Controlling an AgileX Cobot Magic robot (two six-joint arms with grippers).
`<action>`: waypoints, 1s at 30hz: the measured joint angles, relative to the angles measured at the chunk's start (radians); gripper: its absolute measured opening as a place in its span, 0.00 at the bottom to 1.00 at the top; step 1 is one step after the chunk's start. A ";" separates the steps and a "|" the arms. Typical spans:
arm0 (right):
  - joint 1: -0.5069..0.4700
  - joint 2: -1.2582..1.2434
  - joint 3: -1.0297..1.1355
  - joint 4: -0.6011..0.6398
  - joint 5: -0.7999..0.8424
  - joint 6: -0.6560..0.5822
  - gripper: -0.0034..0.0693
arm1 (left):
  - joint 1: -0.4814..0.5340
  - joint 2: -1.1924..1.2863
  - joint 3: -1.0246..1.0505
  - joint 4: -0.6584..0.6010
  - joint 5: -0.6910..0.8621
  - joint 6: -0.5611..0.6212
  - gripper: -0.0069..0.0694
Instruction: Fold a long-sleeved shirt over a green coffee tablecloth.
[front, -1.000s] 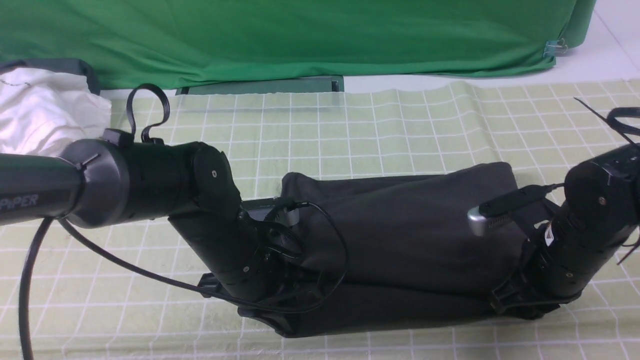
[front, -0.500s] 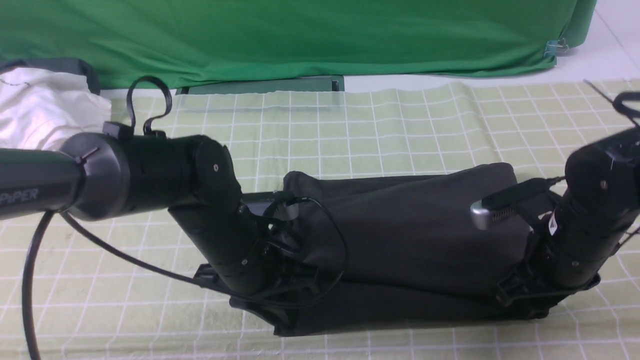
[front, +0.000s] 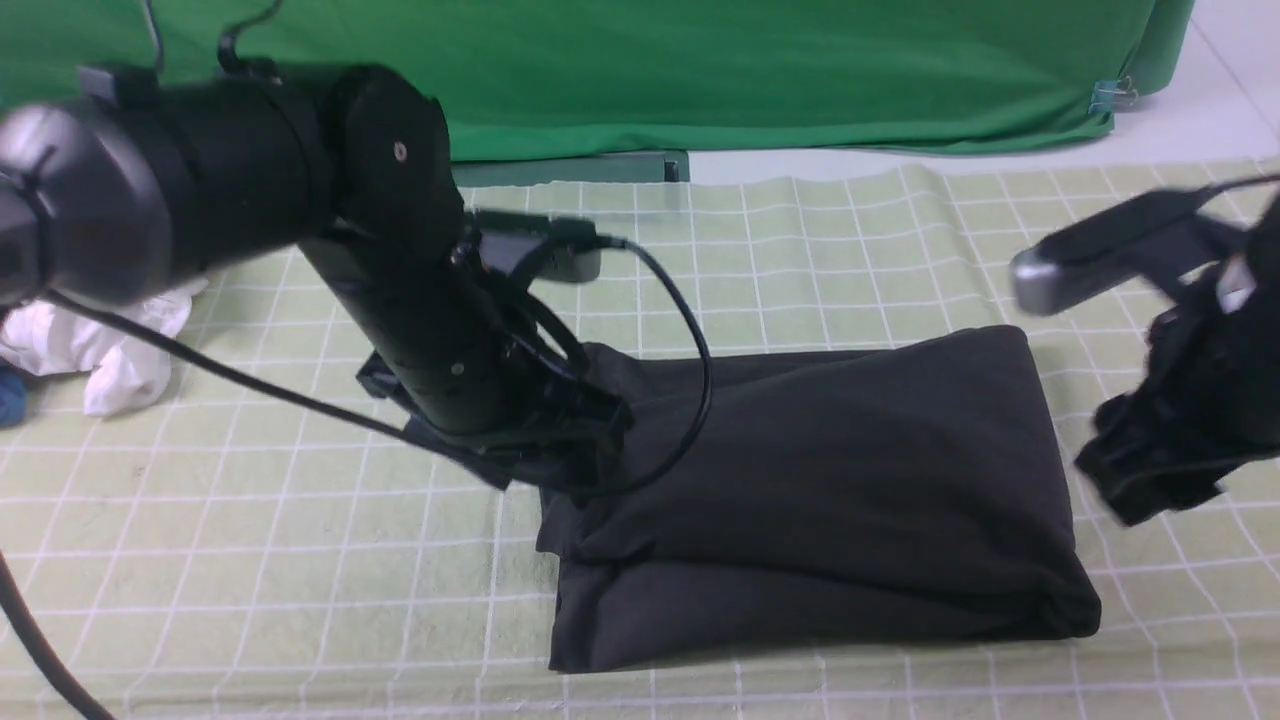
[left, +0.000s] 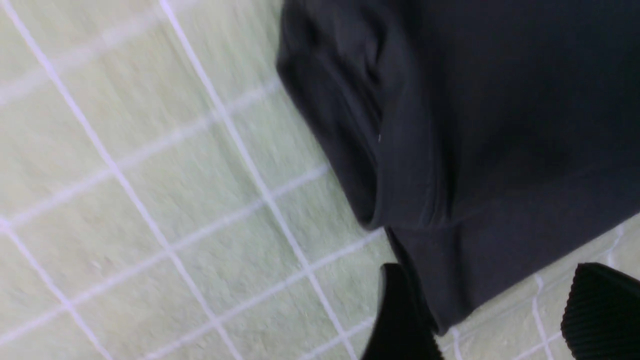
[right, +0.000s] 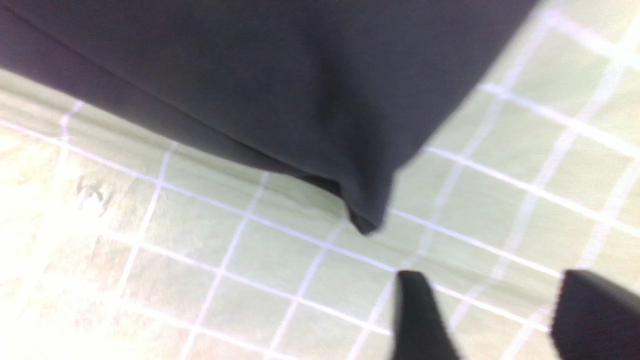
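Observation:
The long-sleeved shirt (front: 820, 480) lies as a dark folded rectangle on the green coffee tablecloth (front: 850, 250), a pale green cloth with a white grid. My left gripper (front: 560, 455) hovers over the shirt's left edge. In the left wrist view it (left: 492, 312) is open: a corner of the shirt (left: 475, 125) pokes between the fingers, ungripped, and one fingertip overlaps its edge. My right gripper (front: 1140, 480) hangs just off the shirt's right edge. In the right wrist view it (right: 500, 312) is open over bare tablecloth (right: 200, 240), short of the shirt's corner (right: 250, 75).
A crumpled white garment (front: 90, 350) lies at the far left of the tablecloth. A plain deep green fabric (front: 700, 70) hangs along the back, held by a clip (front: 1110, 95) at its right corner. The left arm's cable (front: 690, 330) loops over the shirt.
Both grippers have opened, let go of the shirt and risen off it. The left arm has lifted high and back. The shirt has settled flat, folded in two.

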 joint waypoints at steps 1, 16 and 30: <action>0.000 -0.010 0.000 0.000 0.002 0.000 0.46 | 0.000 -0.002 0.000 0.000 0.000 0.000 0.66; 0.000 -0.928 0.160 -0.013 -0.212 0.014 0.05 | 0.000 -0.008 -0.031 0.004 -0.058 -0.004 0.58; 0.000 -1.180 0.688 -0.013 -0.906 0.013 0.05 | 0.000 -0.008 -0.031 -0.005 -0.090 -0.004 0.36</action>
